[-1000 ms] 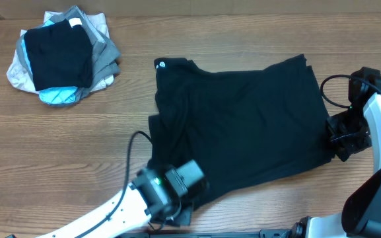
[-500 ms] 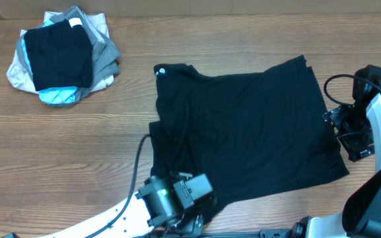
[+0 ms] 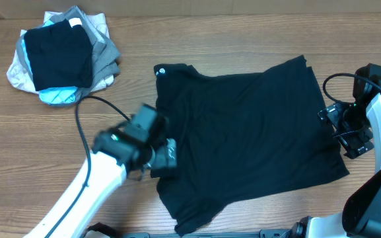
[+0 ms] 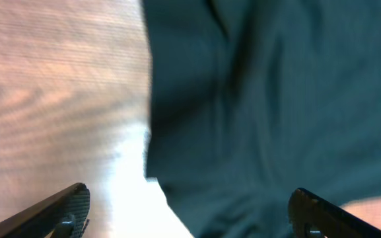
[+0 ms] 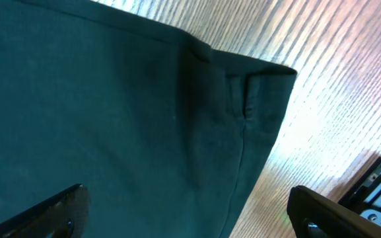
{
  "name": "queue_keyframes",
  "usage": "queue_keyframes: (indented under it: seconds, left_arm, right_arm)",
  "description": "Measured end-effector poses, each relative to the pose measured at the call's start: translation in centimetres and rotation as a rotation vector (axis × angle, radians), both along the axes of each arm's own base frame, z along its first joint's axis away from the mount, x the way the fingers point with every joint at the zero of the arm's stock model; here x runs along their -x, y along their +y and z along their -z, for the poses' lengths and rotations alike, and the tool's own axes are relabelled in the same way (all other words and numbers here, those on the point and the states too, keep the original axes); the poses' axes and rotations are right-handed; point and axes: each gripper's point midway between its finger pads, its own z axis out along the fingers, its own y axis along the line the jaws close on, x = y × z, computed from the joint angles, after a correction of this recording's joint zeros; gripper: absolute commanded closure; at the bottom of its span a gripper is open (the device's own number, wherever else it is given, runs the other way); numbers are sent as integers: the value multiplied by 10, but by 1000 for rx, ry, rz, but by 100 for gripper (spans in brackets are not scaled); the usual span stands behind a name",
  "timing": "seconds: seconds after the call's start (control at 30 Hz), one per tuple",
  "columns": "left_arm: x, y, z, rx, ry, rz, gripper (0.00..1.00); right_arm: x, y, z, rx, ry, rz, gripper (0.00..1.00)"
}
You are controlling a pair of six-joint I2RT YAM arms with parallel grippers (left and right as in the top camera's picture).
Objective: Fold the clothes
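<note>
The left gripper (image 3: 162, 156) is open wide and holds nothing. It hangs over the left edge of the black shirt (image 3: 243, 132). The right gripper (image 3: 344, 129) is open wide too, with nothing in it, at the shirt's right edge. The shirt lies spread out in the middle of a brown wooden table (image 3: 243, 33). There are two grippers, one shirt, and one pile of clothes (image 3: 61, 56) far off in a corner.

One shirt (image 3: 243, 125), one pile (image 3: 61, 56), two hands (image 3: 166, 156) (image 3: 342, 129)
</note>
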Motion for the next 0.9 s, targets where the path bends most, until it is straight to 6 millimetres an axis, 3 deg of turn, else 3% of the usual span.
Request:
queue_keyframes:
  seconds: [0.23, 0.43, 0.57, 0.9]
  left_arm:
    - [-41, 36, 41, 51, 81, -54, 19]
    - [-67, 46, 71, 70, 77, -15, 47]
    - [-78, 41, 75, 78, 34, 34, 93]
    - [-99, 22, 71, 111, -63, 85, 96]
  right_arm:
    - [-2, 1, 0, -6, -9, -7, 0]
    - [-5, 2, 0, -13, -21, -11, 0]
    - [-10, 4, 1, -31, -43, -34, 0]
    - [-13, 8, 1, -52, -57, -51, 0]
